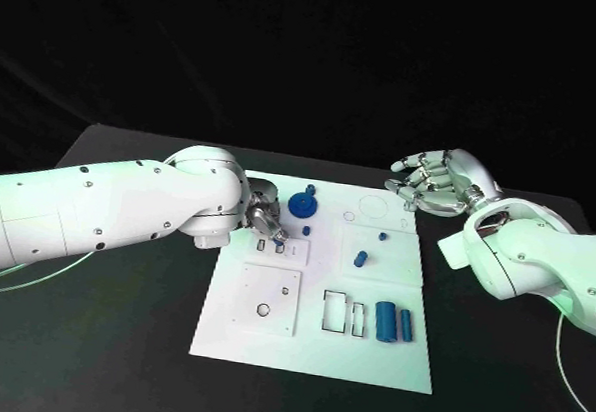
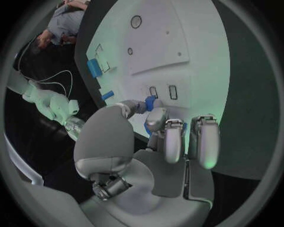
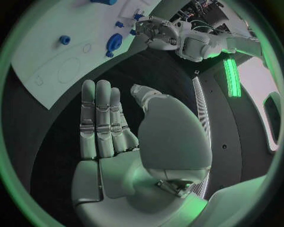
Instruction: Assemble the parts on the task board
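Note:
The white task board (image 1: 314, 344) lies mid-table. My left hand (image 1: 266, 220) hovers over its far left part, just above two small slots (image 2: 172, 91). It pinches a small blue part (image 2: 150, 102) between thumb and a finger. My right hand (image 1: 439, 182) is raised off the board's far right corner, holding nothing, its fingers (image 3: 97, 118) slightly curled and close together. A round blue part (image 1: 305, 205) lies near the far edge, a small blue piece (image 1: 362, 258) at mid-board, and two blue cylinders (image 1: 395, 323) side by side toward the near right.
A square white plate (image 1: 268, 298) with a small hole sits on the board's near left, with rectangular cut-outs (image 1: 334, 311) beside it. Black tabletop (image 1: 94, 344) surrounds the board. A thin cable (image 1: 44, 273) trails under my left arm.

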